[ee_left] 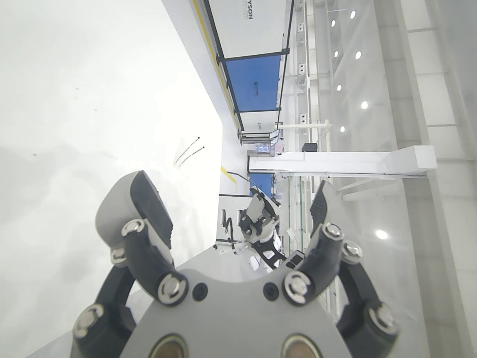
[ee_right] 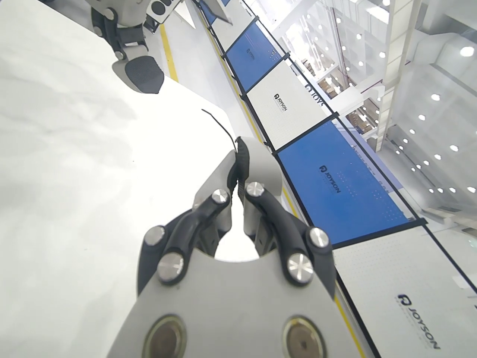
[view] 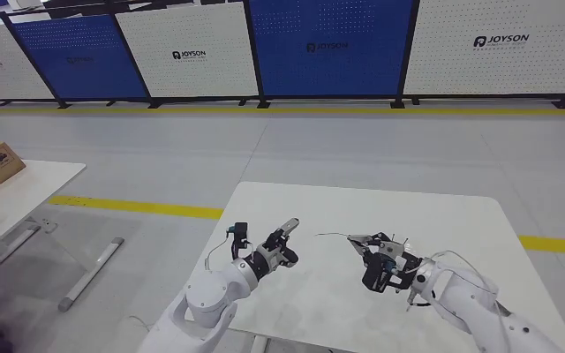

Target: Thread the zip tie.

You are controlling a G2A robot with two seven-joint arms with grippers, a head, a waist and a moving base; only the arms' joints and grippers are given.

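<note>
Now the right tool (ee_right: 240,152) clenches the zip tie (ee_right: 218,121), tail pointing toward the left tool (ee_left: 234,203). That one gapes empty.

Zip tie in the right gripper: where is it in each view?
Top view: zip tie juts from the right gripper toward the left gripper.
Left wrist view: not in it.
Right wrist view: zip tie clamped in that gripper, tail over the table.
Shared landmark: the left gripper.
</note>
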